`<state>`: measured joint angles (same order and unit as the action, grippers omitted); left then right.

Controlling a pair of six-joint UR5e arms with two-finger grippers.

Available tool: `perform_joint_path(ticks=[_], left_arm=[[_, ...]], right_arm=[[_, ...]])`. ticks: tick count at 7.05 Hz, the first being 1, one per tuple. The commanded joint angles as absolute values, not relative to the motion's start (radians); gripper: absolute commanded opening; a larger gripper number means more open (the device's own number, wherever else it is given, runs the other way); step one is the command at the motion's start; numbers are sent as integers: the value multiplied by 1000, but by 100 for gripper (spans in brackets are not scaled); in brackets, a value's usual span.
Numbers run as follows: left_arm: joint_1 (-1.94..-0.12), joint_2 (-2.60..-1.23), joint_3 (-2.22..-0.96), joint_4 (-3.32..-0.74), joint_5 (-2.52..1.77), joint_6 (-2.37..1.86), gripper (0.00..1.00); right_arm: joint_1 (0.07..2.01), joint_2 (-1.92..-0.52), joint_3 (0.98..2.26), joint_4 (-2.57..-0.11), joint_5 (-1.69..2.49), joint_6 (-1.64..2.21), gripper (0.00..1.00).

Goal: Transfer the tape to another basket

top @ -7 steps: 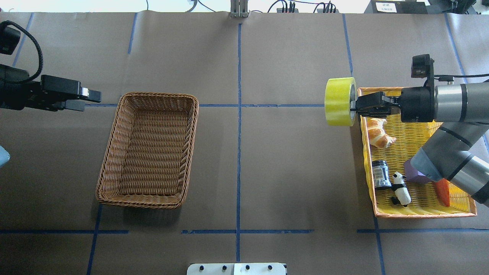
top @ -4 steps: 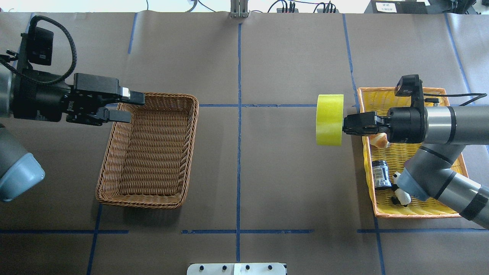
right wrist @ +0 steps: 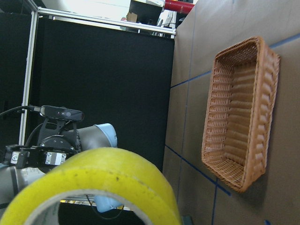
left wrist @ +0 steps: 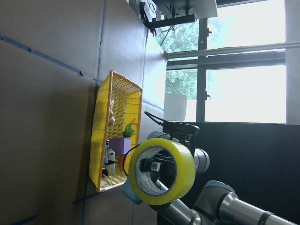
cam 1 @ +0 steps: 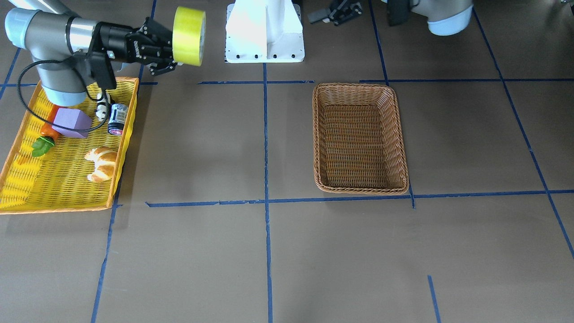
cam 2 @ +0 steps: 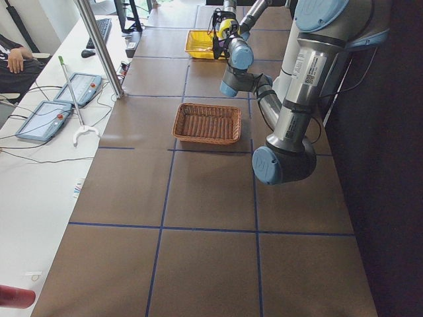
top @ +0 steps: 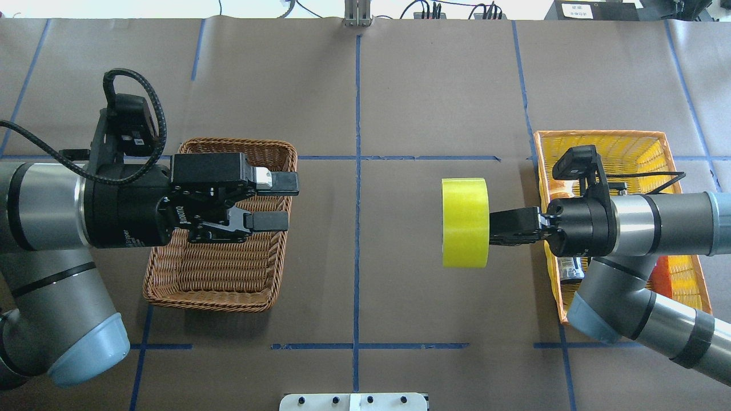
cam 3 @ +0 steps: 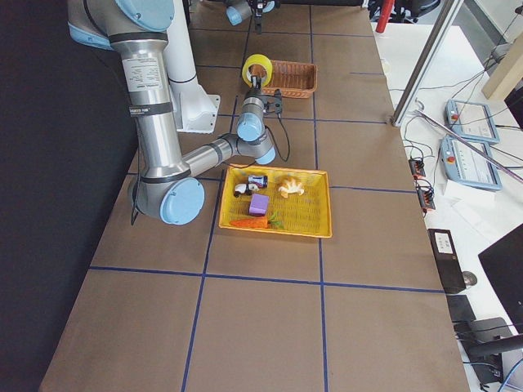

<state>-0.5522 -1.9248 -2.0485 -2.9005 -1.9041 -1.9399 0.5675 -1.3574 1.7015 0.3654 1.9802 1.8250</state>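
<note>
On the brown table [top: 400, 103]: yellow tray [top: 605, 142] at the robot's right, holding croissant [cam 1: 102, 163], purple block [cam 1: 71, 122], carrot [cam 1: 48, 129], jar [cam 1: 118, 117], toy panda [cam 1: 103, 109]; wicker basket [top: 205, 301] sat well apart at its left; tape [top: 465, 222] hung in air between them, its wall pinched by right gripper [top: 495, 233]; left gripper [top: 290, 202] hovered above basket, fingers spread, facing tape.

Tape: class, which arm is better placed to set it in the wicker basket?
Probably left: its jaws hang open over the basket, facing the tape that the right jaws hold mid-table.
</note>
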Motion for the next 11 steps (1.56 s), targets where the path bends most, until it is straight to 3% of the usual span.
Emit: perform_joint_path(ticks=[1,11], left_arm=[[-441,-1969,-2049,-2927,-1772,-1951,100],[-347,-2043,-1996,-2925,-1677,-1945,100]], right_arm=[[436,-1356,1759,371,1828,1829,0],[318,-1313,1761,393,1726,1789,0]])
